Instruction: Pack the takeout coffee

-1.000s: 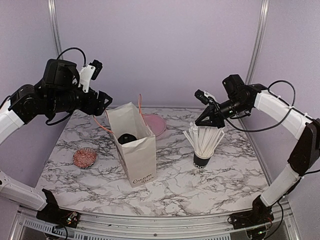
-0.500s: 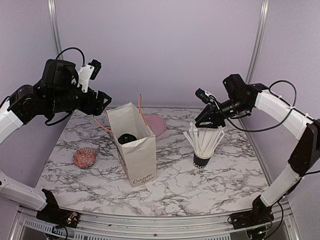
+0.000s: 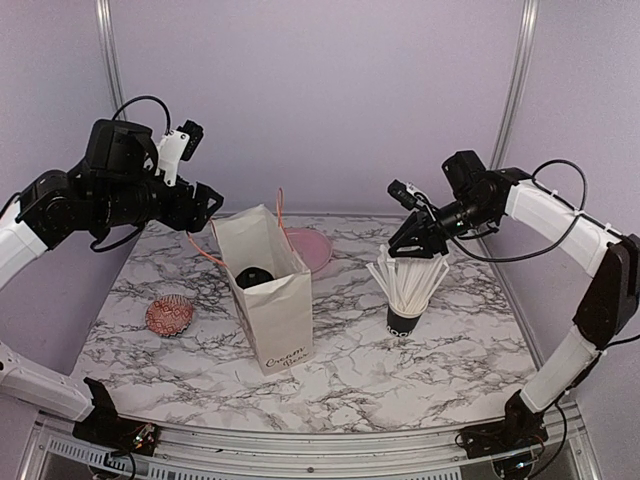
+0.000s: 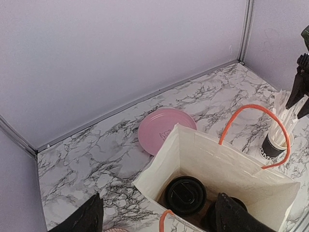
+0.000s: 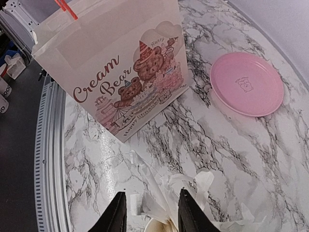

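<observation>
Your right pincer (image 3: pixel 418 245) parted, directly above upright straws (image 3: pixel 408 280); lidded coffee cups (image 4: pixel 185 194) in paper bag (image 3: pixel 272 300), frame-left. Left pincer (image 3: pixel 210 197) released, nearer bag.

Takeout cups (image 4: pixel 185 195) sunk in bag (image 4: pixel 227 157); sides unseen

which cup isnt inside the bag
The black cup bristling with white straws: it stands on the table right of the paper bag, while the black-lidded coffee cups sit inside the bag.
</observation>
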Robot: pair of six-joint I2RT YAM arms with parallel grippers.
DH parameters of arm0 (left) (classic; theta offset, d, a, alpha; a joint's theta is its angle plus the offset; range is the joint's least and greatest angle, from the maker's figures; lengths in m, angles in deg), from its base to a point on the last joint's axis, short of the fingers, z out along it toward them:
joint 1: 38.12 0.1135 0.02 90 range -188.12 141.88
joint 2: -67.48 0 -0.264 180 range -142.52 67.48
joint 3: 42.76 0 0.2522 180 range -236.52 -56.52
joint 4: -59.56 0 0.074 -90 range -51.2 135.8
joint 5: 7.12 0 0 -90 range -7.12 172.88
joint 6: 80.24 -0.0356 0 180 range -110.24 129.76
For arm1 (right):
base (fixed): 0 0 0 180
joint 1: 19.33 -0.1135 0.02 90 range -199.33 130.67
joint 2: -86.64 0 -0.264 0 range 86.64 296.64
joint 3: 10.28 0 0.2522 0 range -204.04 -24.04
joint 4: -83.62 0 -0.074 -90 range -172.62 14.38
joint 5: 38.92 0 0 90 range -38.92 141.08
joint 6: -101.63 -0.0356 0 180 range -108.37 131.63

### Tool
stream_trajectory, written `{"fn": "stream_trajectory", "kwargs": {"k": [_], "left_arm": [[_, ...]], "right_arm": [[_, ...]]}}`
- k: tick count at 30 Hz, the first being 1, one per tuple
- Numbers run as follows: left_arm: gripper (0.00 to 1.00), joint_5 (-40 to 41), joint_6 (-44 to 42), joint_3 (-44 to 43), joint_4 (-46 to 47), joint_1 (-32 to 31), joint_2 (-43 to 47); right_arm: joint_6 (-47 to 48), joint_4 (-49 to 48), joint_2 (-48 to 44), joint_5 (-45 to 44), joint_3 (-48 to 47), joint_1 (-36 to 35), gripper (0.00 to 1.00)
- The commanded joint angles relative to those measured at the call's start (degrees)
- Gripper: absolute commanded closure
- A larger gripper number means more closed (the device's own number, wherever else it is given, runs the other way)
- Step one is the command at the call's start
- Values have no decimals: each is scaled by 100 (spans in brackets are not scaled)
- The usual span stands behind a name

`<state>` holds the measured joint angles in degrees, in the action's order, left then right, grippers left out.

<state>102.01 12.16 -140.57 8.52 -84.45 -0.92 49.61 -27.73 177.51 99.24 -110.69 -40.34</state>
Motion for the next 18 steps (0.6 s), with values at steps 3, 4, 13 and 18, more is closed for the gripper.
{"fn": "stream_trajectory", "kwargs": {"k": [3,4,13,18], "left_arm": [[19,13,44,90,122,38,72],[19,12,49,97,128,41,69],[19,-11,59,108,120,36,93],[19,95,42,87,120,36,142]], "right_arm": [[-97,-67,129,8,-148,-79,69],[-108,-71,132,14,-150,-78,71],[-80,103,29,38,-280,-78,96],[26,452,-249,-24,-429,-78,100]]}}
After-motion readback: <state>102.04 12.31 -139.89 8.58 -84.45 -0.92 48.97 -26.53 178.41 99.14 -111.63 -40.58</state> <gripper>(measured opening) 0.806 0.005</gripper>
